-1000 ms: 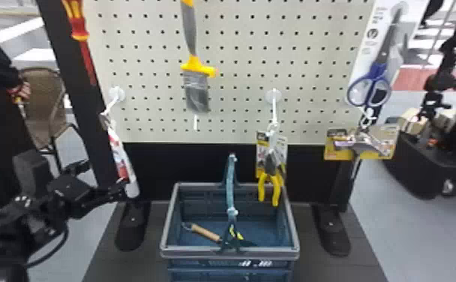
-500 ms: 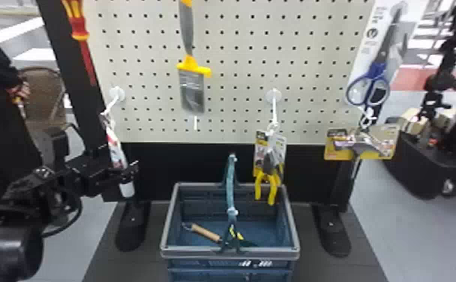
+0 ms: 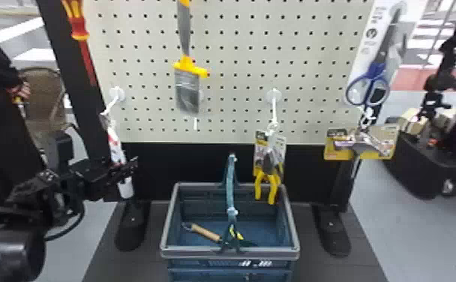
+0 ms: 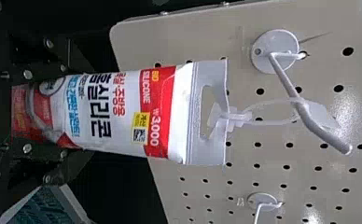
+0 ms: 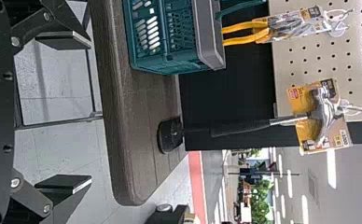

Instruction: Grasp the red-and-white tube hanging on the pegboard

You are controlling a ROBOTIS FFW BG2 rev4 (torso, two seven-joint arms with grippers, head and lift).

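Observation:
The red-and-white tube (image 3: 111, 140) hangs by a white loop from a white hook (image 3: 116, 93) at the pegboard's left edge, its white cap (image 3: 126, 189) pointing down. My left gripper (image 3: 120, 170) sits at the tube's lower part, above the cap. In the left wrist view the tube (image 4: 123, 112) runs out from between the black fingers (image 4: 44, 60), which lie at both its sides, and the left gripper (image 4: 53, 109) is still closing on it. My right gripper (image 5: 72, 112) is open and holds nothing, off the table's right end above the floor.
A blue-green basket (image 3: 229, 253) with small tools stands on the dark table below the board. On the pegboard (image 3: 313, 56) hang a paintbrush (image 3: 186, 86), yellow-handled pliers (image 3: 266, 168), blue scissors (image 3: 369, 82) and a carded tool (image 3: 362, 142). A black post (image 3: 77, 93) stands left of the tube.
My left gripper shifted right to the tube's lower part, and has stayed there for the last half second. The tube swung slightly.

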